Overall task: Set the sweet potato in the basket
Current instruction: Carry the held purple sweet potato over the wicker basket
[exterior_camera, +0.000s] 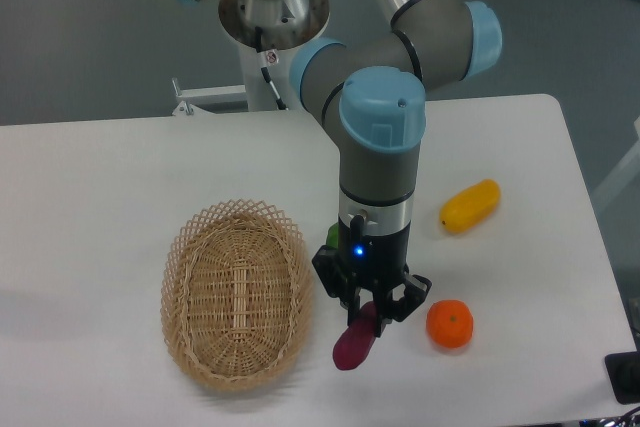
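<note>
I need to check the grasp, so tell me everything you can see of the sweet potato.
The sweet potato is a small, smooth, magenta-purple tuber with a rounded lower end. It sits tilted, its upper end between the fingers of the gripper, which hide that part. It hangs just right of the basket and left of the orange. It is clear of the table.

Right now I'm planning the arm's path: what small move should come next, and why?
Probably move left, over the basket. The tool looks closed around the top of the sweet potato, which hangs high beside the basket, right of its flared rim. It likely has the height to pass over that rim.
</note>
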